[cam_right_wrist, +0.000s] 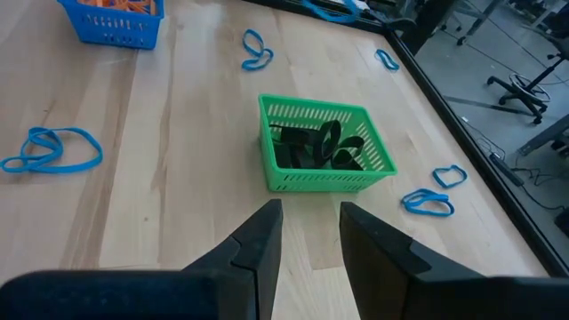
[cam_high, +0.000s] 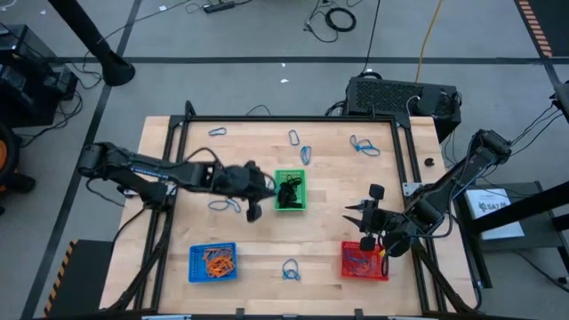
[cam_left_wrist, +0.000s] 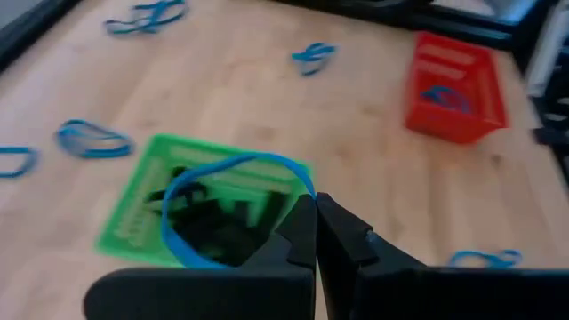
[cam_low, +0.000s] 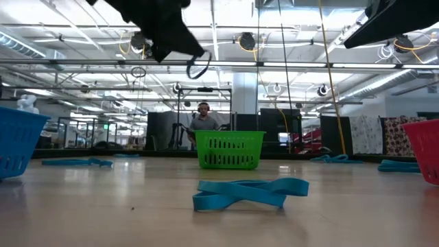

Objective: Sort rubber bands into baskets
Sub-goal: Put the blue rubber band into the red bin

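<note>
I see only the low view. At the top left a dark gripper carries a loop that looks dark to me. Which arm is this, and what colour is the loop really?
Observer: It is the left gripper, shut on a blue rubber band.
Operator: Thank you. Of the green basket I see only the wall. What is inside?
Observer: The green basket holds black rubber bands.
Operator: And where is the other arm?
Observer: The right gripper is open with nothing in it, and the high view shows it close to the red basket.
</note>
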Motion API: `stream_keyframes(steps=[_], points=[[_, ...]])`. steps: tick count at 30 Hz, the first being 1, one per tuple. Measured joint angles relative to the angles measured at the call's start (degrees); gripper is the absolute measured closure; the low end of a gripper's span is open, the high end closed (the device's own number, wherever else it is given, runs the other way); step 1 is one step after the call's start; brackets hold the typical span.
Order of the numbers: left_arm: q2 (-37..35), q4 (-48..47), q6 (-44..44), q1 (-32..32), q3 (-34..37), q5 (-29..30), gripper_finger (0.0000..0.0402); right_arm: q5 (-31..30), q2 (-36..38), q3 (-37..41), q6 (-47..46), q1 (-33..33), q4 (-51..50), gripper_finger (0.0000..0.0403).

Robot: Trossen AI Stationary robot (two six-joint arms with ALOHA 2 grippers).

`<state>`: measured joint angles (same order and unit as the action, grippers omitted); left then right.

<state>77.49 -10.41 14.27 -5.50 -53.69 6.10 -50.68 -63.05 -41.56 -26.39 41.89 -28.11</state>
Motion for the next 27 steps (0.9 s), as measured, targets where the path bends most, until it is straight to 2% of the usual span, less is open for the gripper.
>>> stream_keyframes(steps=[6,9,12,18,22,27], points=[[5.0,9.3,0.2,-7.2,-0.1,2.7,0.04,0.0,0.0,0.0,-0.2,0.0,0.0,0.0293],[9.8,17.8,-1.4,-9.8,-0.1,3.2,0.04,0.0,0.0,0.0,-0.5,0.0,0.0,0.0293],[16.2,30.1,-3.7,-11.8,-0.1,2.6,0.04,0.0,0.0,0.0,-1.3,0.0,-0.1,0.0293],[30.2,56.4,-9.9,-13.6,-0.4,-2.2,0.04,0.0,0.0,0.0,-1.5,0.0,-0.1,0.0293],[38.5,66.4,-10.1,-13.6,-5.2,-6.7,0.04,0.0,0.0,0.0,-1.5,0.0,0.0,0.0293],[47.9,66.6,-10.2,-13.6,-15.7,-8.9,0.04,0.0,0.0,0.0,-1.4,0.0,-0.1,0.0293]])
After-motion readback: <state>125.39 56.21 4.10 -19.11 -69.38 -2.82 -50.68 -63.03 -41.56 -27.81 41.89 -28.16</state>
